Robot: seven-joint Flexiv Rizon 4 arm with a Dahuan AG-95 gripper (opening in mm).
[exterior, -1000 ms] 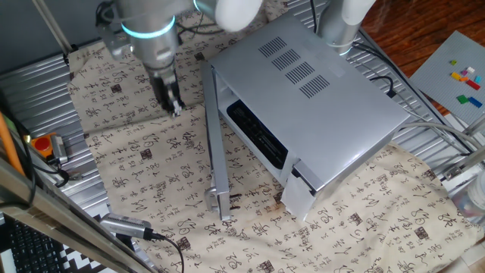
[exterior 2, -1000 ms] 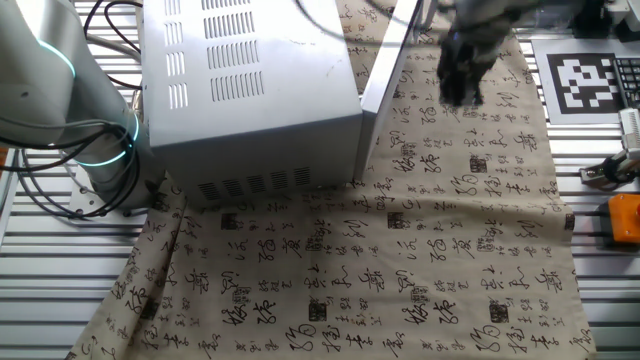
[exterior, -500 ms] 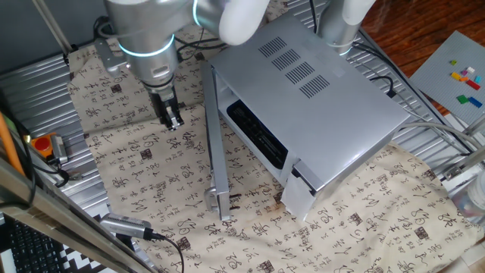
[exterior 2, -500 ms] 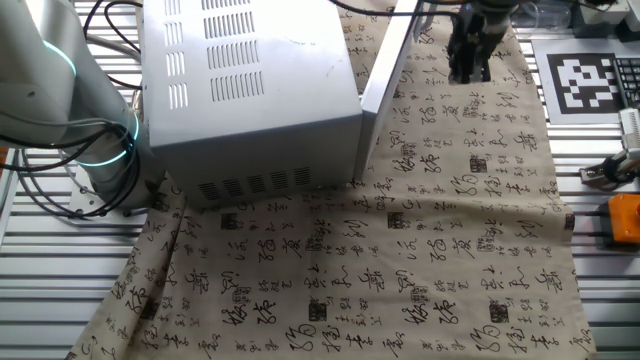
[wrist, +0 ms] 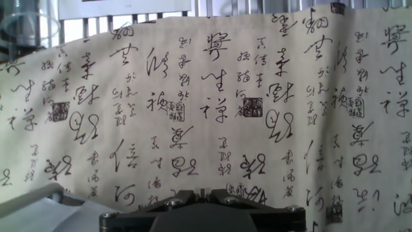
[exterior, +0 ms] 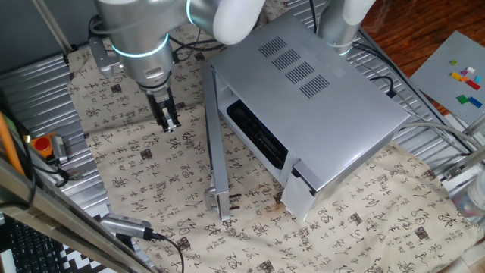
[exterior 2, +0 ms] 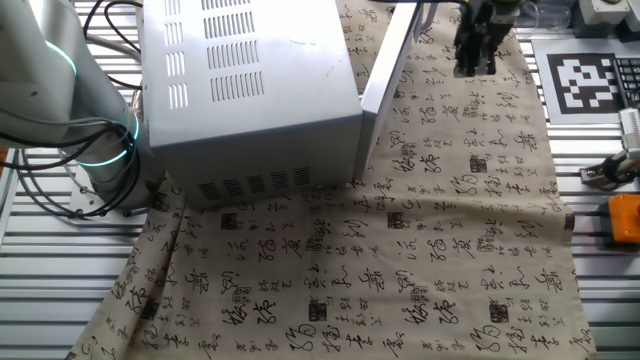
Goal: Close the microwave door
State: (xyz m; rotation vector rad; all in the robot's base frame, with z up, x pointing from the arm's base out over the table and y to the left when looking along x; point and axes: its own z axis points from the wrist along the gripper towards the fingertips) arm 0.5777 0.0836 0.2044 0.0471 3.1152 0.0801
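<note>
The microwave (exterior: 318, 106) is a silver-grey box with vent slots on top and a dark cavity; it also shows in the other fixed view (exterior 2: 250, 90). The microwave door (exterior: 215, 144) stands wide open, sticking out from the front with its dark handle bracket at the near end. It appears edge-on in the other fixed view (exterior 2: 385, 65). My gripper (exterior: 168, 123) hangs well above the cloth, a short way off the door's outer face and not touching it. Its fingers are shut and empty, as the hand view (wrist: 201, 193) also shows. In the other fixed view the gripper (exterior 2: 474, 62) is right of the door.
A cloth printed with calligraphy (exterior: 151, 189) covers the table. An orange object (exterior: 44, 144) and a cabled probe (exterior: 125, 225) lie at the left edge. A grey plate with coloured bricks (exterior: 466, 76) sits far right. The arm's base (exterior 2: 60, 110) stands behind the microwave.
My gripper has moved a little along the door's outer side, toward the door's free end, staying high over the cloth. The door has not moved.
</note>
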